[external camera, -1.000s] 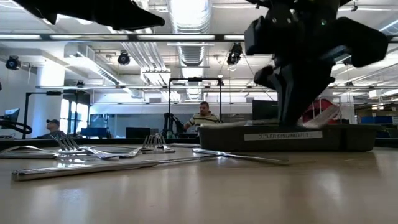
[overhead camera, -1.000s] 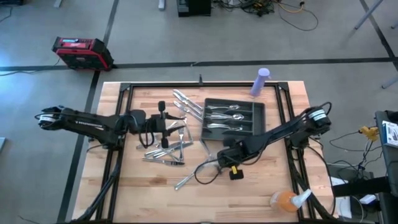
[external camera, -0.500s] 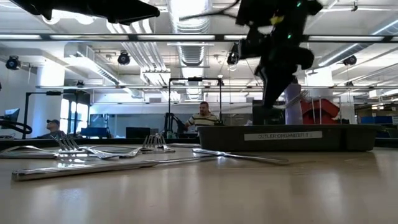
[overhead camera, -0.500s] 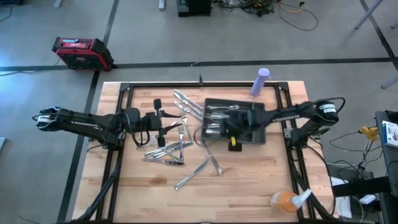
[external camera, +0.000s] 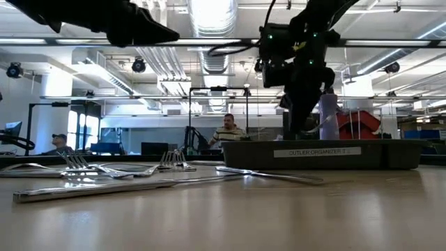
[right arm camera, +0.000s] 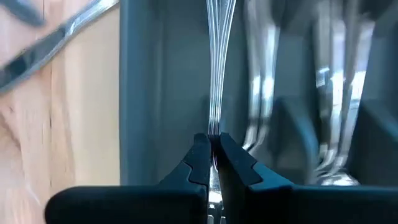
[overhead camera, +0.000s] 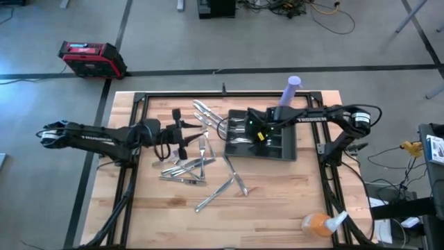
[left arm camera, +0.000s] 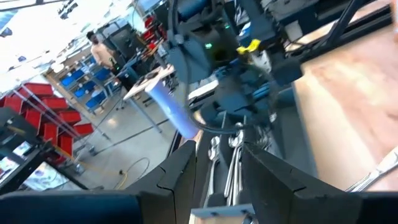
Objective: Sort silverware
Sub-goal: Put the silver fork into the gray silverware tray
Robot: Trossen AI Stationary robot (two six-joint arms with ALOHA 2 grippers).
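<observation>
The right pincer (right arm camera: 211, 149) hangs over the dark grey tray (overhead camera: 288, 149), its two fingers pressed on the thin handle of one piece of silverware (right arm camera: 215, 68), which runs straight ahead of the fingertips along the tray's outermost slot. Just beside it, in the neighbouring slots, lie at least four more pieces (right arm camera: 333, 93); the exact count there is unclear.

The left pincer (overhead camera: 186, 135) hovers above the table (overhead camera: 291, 201) with its two fingers (left arm camera: 186, 174) spread, well apart from the tray. Below and beside it sits a loose pile of forks and other pieces (overhead camera: 184, 170), too tangled to count. Past it, toward the tray, two or three knives (overhead camera: 205, 111) lie side by side, and two crossed pieces (overhead camera: 225, 184) rest on the bare wood nearer the table's front edge. One purple cylinder (overhead camera: 290, 92) stands beyond the tray.
</observation>
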